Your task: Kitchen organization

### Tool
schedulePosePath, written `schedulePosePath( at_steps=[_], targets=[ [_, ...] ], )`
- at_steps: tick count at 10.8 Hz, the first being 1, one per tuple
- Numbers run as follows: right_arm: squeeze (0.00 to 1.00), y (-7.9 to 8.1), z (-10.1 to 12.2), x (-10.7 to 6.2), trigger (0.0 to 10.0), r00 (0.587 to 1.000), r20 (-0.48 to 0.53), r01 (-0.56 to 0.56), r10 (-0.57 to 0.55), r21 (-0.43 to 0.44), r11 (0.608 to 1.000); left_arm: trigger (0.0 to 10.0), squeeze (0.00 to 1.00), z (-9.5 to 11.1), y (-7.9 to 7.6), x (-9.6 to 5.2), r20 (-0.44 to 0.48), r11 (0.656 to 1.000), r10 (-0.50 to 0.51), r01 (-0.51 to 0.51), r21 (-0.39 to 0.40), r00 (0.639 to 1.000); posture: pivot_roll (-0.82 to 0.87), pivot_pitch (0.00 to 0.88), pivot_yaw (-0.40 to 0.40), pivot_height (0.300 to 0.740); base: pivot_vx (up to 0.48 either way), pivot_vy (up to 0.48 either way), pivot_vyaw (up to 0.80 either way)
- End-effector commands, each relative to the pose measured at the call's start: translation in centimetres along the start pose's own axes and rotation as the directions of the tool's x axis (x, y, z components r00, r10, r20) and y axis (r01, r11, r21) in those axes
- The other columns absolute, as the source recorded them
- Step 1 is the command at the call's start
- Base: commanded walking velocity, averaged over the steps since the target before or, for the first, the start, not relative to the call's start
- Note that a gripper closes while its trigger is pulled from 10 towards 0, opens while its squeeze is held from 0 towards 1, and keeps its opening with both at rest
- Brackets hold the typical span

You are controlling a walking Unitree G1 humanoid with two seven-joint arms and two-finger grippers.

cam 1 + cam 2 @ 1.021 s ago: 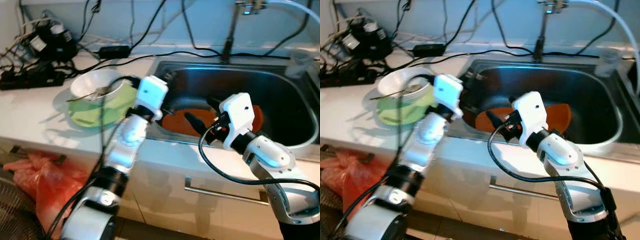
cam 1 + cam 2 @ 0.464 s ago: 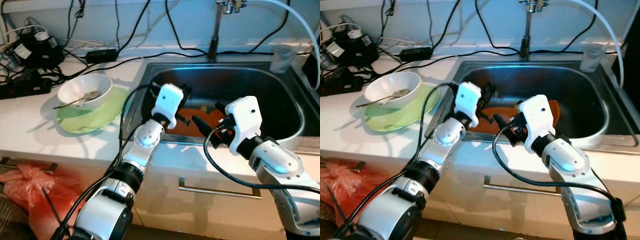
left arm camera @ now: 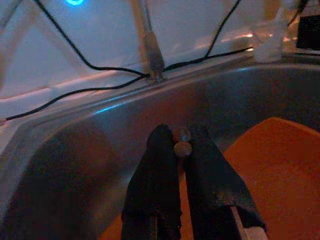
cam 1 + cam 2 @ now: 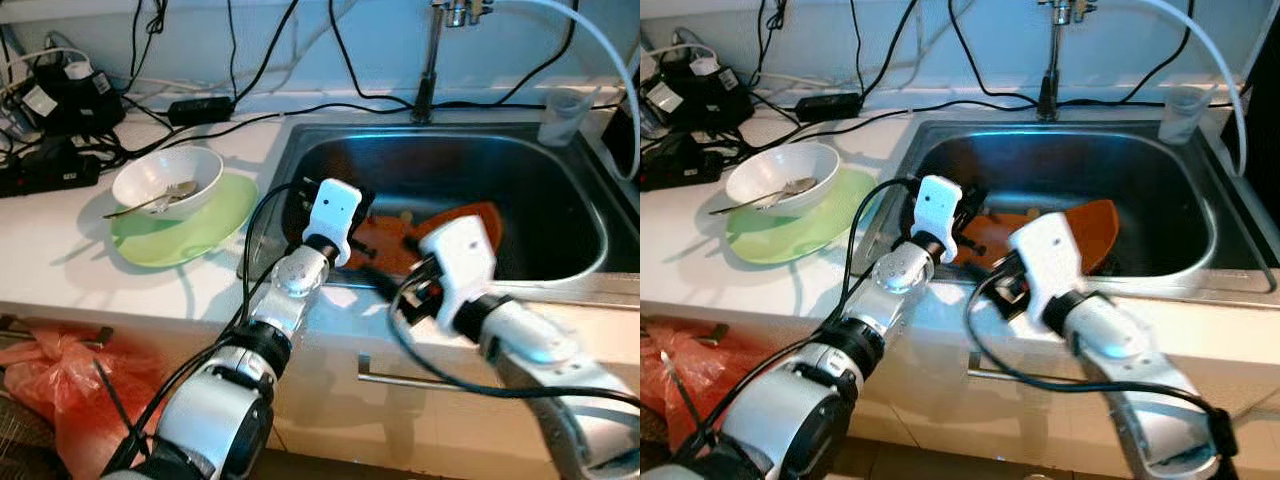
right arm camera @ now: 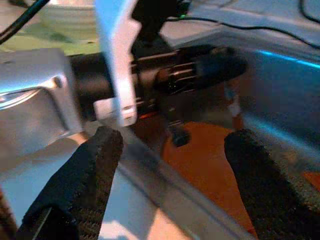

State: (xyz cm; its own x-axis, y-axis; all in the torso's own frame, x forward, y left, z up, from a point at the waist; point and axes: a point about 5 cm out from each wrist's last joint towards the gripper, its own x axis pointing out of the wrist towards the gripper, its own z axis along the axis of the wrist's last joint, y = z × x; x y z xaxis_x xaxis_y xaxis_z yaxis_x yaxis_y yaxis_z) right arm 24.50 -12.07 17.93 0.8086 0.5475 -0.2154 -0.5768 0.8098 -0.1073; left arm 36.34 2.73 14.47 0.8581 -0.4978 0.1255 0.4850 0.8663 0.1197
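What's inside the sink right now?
In the sink lies an orange plate; the left gripper, shut, reaches in above it. The arms cover the plate's near part.

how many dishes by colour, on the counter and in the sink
white bowl: 1
green plate: 1
orange dish in the sink: 1
clear cup: 1
total: 4

This is a home kitchen: a steel sink [image 4: 575, 215] is set in a white counter [image 4: 60, 260], with a faucet [image 4: 428, 60] behind the sink and a cabinet handle [image 4: 440, 388] below it.
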Motion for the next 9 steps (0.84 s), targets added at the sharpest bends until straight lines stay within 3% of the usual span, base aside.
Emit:
schedulePosePath(
  at_steps=[1, 2, 3, 9],
  targets=[
    [0.0, 0.47, 0.23, 0.05, 10.0, 1.0, 0.005, -0.031, 0.031, 0.005, 1.0, 10.0, 0.0, 0.47, 0.31, 0.31, 0.008, 1.0, 0.009, -0.009, 0.009, 1.0, -0.22, 0.0, 0.082, 0.74, 0.0, 0.0, 0.0],
    [0.0, 0.36, 0.02, 0.09, 10.0, 0.999, -0.008, -0.049, 0.049, 0.013, 0.999, 10.0, 0.94, 0.66, 0.46, 0.42, 0.014, 1.0, 0.025, -0.025, 0.005, 1.0, -0.19, 0.0, 0.067, 0.74, 0.0, 0.0, 0.0],
    [0.0, 0.13, 0.0, 0.15, 10.0, 0.998, -0.022, -0.057, 0.058, 0.007, 0.998, 10.0, 1.0, 0.68, 0.46, 0.46, 0.015, 0.999, 0.035, -0.034, -0.005, 0.999, -0.19, 0.0, 0.061, 0.74, 0.0, 0.0, 0.0],
    [0.0, 0.09, -0.11, 0.15, 10.0, 0.997, -0.03, -0.067, 0.067, 0.016, 0.998, 10.0, 1.0, 0.34, -0.11, 0.39, 0.007, 1.0, 0.012, -0.012, -0.019, 1.0, -0.21, 0.0, 0.056, 0.74, 0.0, 0.0, 0.0]
  ],
)
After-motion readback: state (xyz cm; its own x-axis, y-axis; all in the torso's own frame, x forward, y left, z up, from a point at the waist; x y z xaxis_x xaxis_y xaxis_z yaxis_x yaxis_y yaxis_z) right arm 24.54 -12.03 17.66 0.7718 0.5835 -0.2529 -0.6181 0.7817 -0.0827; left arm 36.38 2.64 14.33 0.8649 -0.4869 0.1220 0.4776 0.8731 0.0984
